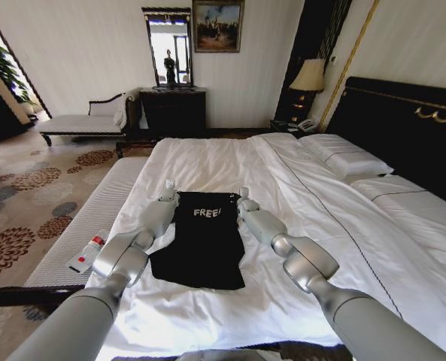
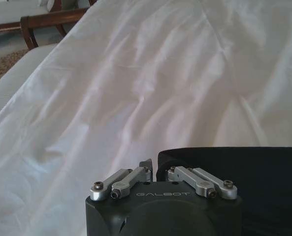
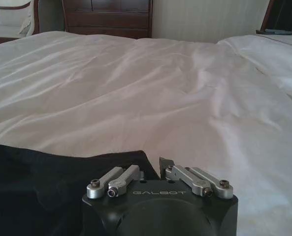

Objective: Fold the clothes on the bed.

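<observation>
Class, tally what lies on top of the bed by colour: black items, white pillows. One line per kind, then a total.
Black T-shirt: 1
White pillows: 2
Total: 3

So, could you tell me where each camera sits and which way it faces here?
Head view: on the head, looking down the bed; both arms reach to the black T-shirt, left gripper and right gripper at its far corners.
Left wrist view: on the left wrist, facing across the sheet; left gripper at the shirt's corner.
Right wrist view: on the right wrist, facing a dark dresser; right gripper.
Shared: T-shirt and sheet.
</observation>
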